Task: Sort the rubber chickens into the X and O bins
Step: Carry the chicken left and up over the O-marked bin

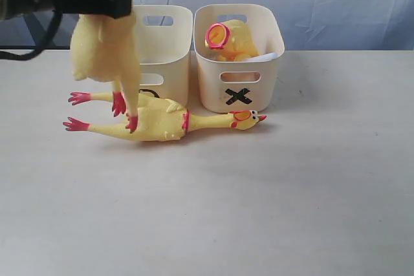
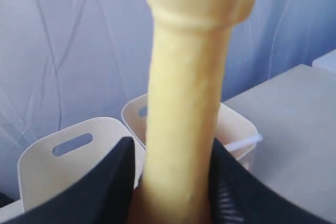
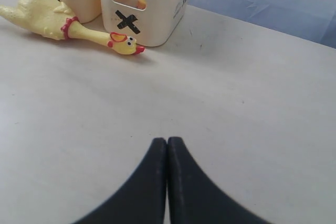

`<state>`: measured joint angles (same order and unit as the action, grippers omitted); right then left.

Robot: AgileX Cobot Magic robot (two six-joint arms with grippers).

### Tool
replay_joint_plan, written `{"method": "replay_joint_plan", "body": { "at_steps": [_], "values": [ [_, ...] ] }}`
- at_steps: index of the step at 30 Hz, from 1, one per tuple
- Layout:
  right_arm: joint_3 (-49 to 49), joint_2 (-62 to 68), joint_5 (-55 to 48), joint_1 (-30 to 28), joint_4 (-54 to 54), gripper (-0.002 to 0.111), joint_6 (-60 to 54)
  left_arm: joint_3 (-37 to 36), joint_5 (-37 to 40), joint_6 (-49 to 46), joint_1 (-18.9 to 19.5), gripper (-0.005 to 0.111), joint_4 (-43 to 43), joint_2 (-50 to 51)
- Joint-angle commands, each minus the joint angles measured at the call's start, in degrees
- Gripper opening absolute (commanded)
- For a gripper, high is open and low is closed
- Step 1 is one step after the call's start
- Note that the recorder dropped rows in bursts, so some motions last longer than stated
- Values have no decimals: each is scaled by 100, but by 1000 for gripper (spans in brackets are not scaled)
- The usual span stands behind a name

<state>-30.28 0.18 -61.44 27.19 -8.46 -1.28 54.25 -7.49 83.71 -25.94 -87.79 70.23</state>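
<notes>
Clamping the long yellow rubber chicken by the neck, the left claw should lift its dangling feet over the cream plastic tub just beyond.

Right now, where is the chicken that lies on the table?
In the exterior view the chicken lies left of centre on the table, in front of the O bin, its head by the X bin, its feet pointing left.

A yellow rubber chicken is squeezed by the left hand — two cream bins are seen behind it.
</notes>
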Motion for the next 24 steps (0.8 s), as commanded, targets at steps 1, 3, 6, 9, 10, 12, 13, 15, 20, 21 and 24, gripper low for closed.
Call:
{"method": "replay_joint_plan", "body": {
  "at_steps": [1, 3, 6, 9, 10, 12, 13, 15, 20, 21, 24],
  "values": [
    [23, -18, 31, 28, 3, 0, -3, 5, -715, -34, 878, 0, 990, -111],
    [23, -18, 31, 28, 3, 0, -3, 5, -1214, -81, 1371, 0, 1539, -111],
    [23, -18, 31, 28, 2, 0, -3, 5, -2057, -655, 2147, 0, 2475, -111],
    [23, -18, 31, 28, 2, 0, -3, 5, -2897, -1112, 2769, 0, 3250, 67],
    [23, -18, 31, 28, 2, 0, -3, 5, -3277, -1256, 2947, 0, 3433, 188],
    [23, -18, 31, 28, 2, 0, -3, 5, -3944, -1511, 3148, 0, 3883, 508],
    [23, -18, 31, 28, 2, 0, -3, 5, -4138, -1577, 3197, 0, 4134, 635],
    [23, -18, 31, 28, 17, 0, -3, 5, -4359, -1936, 3220, 0, 4600, 1019],
    [23, -18, 31, 28, 29, 0, -3, 329, -5259, -2388, 3220, 0, 5223, 2094],
    [23, -18, 31, 28, 29, 0, -3, 426, -5314, -2450, 3220, 0, 5223, 2229],
    [23, -18, 16, 28, 90, 0, -3, 894, -5313, -2504, 3220, 0, 5052, 2751]
  ]
}}
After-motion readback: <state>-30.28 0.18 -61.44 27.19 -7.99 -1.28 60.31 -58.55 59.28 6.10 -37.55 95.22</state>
